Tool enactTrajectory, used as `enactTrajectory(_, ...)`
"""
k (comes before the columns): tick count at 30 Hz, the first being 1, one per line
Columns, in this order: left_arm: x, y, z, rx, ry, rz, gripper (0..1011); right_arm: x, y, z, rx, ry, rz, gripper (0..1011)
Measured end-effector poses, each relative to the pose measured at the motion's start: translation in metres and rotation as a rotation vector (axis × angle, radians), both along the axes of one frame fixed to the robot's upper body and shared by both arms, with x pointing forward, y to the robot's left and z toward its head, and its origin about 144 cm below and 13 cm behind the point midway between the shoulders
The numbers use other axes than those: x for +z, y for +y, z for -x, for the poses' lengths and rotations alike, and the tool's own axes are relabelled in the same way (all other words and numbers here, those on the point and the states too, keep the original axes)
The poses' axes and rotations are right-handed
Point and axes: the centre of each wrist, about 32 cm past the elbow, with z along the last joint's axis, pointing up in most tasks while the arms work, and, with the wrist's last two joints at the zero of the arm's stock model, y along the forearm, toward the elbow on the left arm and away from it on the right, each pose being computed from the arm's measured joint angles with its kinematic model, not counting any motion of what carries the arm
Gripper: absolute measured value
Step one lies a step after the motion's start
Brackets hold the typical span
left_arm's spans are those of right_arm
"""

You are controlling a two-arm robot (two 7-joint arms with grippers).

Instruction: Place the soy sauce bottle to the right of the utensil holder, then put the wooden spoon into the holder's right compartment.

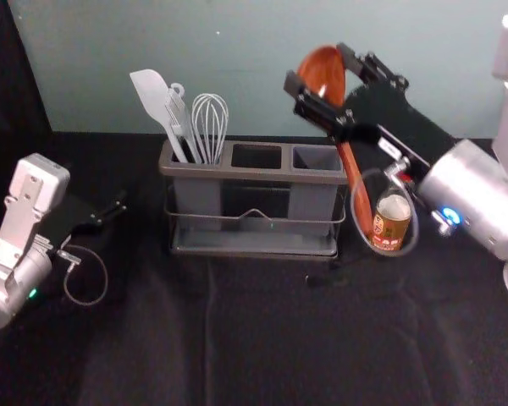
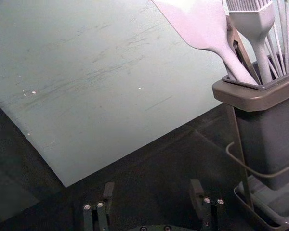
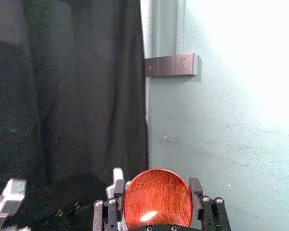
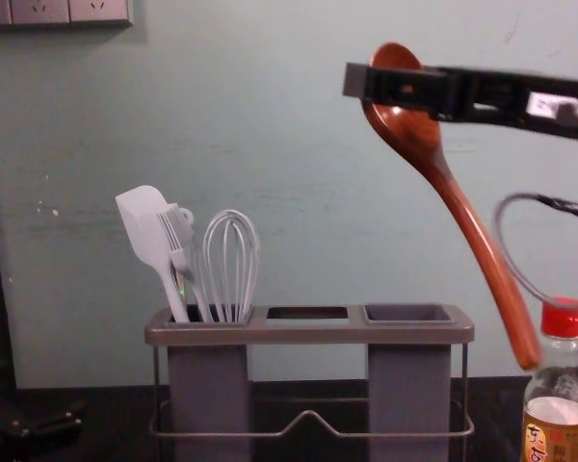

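Pale green wall (image 1: 262,93) stands behind your work, and black cloth (image 1: 152,338) covers the table, with the utensil holder (image 1: 267,175) resting on it, long side toward you. Your left gripper (image 2: 151,196) is parked to the left of the holder with its jaws apart, holding nothing; I judge this job does not need it. Your right gripper (image 1: 320,69) is raised above the holder, toward its right end, with the jaws clamped on the wooden spoon (image 1: 354,178). You grip it by the bowl (image 3: 158,199), probably so that the handle (image 4: 487,260) is free to enter first. But the handle slants down and away to the holder's right side, so you should bring it more upright and over the right compartment (image 4: 409,395) before lowering. The soy sauce bottle (image 1: 390,227) stands upright to the right of the holder, which seems to satisfy the first part; the handle's low end passes near it, and a careless swing could knock it. In the holder's left compartment lean the spatula (image 1: 155,95), the whisk (image 1: 209,127) and the brush (image 4: 176,229), leaving the right one for your spoon.
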Motion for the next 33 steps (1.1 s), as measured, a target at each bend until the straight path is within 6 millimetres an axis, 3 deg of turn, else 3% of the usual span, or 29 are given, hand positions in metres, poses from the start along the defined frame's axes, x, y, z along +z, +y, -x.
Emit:
enactTrajectory(20, 0.000, 0.000, 0.000, 0.000, 0.000, 0.000, 1005, 0.013, 0.045, -0.048, -0.114, -0.045, 0.034, 820)
enactTrajectory(33, 0.000, 0.000, 0.000, 0.000, 0.000, 0.000, 1005, 0.008, 0.055, -0.081, -0.161, -0.040, 0.058, 821)
